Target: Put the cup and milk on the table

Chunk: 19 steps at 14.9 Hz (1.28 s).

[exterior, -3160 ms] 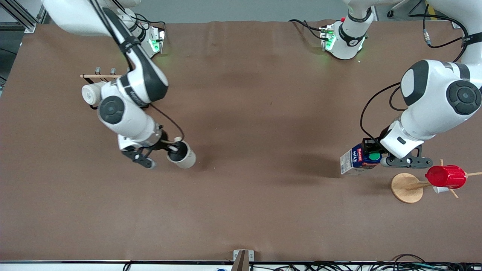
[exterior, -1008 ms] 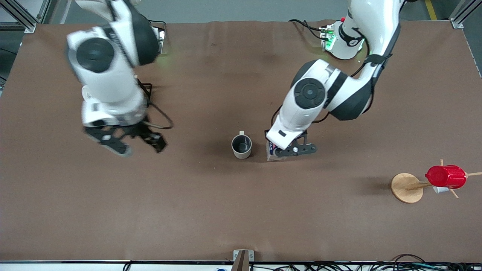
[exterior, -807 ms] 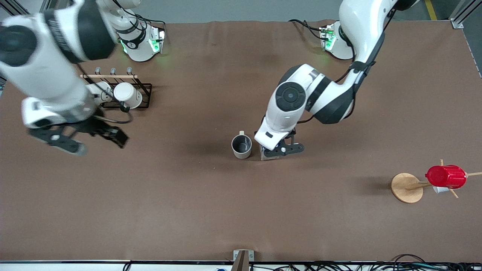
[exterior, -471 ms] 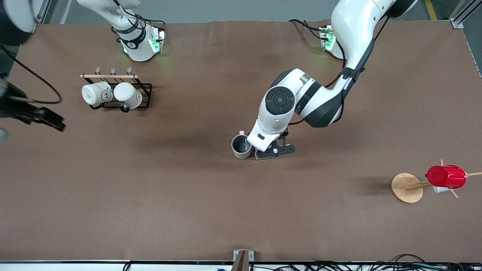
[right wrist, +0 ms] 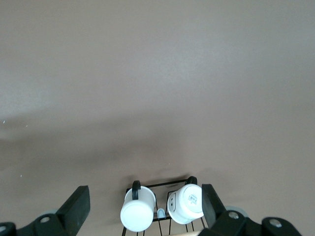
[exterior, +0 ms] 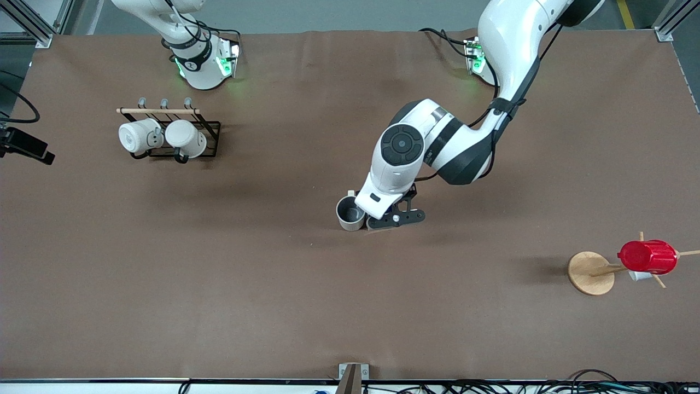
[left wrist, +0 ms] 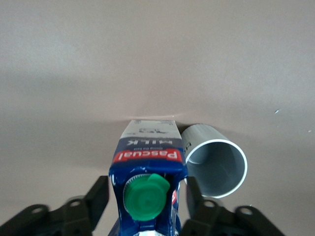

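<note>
Gripping the milk carton (left wrist: pixel 147 172) upright beside the grey-lined mug (exterior: pixel 349 213) on the bench (exterior: pixel 273 273), the left hand (left wrist: pixel 146 196) prepares release; the right hand (right wrist: pixel 142 209) waits, spread empty.

light: even, overhead | shadows: soft, diffuse | focus: sharp | glare: none

milk (left wrist: pixel 147 167): was blue and white, red band, green cap
cup (left wrist: pixel 216 167): was grey inside
table (exterior: pixel 219 284): was plain brown
</note>
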Each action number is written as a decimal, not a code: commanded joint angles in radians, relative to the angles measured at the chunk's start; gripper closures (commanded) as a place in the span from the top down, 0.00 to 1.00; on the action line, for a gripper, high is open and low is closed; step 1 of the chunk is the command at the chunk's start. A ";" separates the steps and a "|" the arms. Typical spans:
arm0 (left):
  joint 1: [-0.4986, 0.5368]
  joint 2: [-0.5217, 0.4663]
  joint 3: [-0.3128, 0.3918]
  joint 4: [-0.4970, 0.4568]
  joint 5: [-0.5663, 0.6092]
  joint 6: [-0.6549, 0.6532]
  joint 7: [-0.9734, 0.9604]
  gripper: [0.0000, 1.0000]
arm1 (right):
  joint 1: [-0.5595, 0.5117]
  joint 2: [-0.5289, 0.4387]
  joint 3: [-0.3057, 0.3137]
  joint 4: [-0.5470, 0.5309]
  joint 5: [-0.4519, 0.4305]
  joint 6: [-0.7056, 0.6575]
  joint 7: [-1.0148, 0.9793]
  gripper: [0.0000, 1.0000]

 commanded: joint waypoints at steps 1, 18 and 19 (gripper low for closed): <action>0.015 -0.064 0.008 0.012 0.072 -0.072 0.004 1.00 | -0.084 -0.041 0.104 -0.043 0.033 -0.019 -0.016 1.00; 0.489 -0.559 0.080 -0.069 -0.044 -0.408 0.703 1.00 | -0.039 -0.047 0.079 -0.043 0.032 -0.039 -0.018 1.00; 0.489 -0.590 0.097 -0.108 -0.070 -0.408 0.734 1.00 | -0.039 -0.047 0.079 -0.044 0.033 -0.039 -0.018 1.00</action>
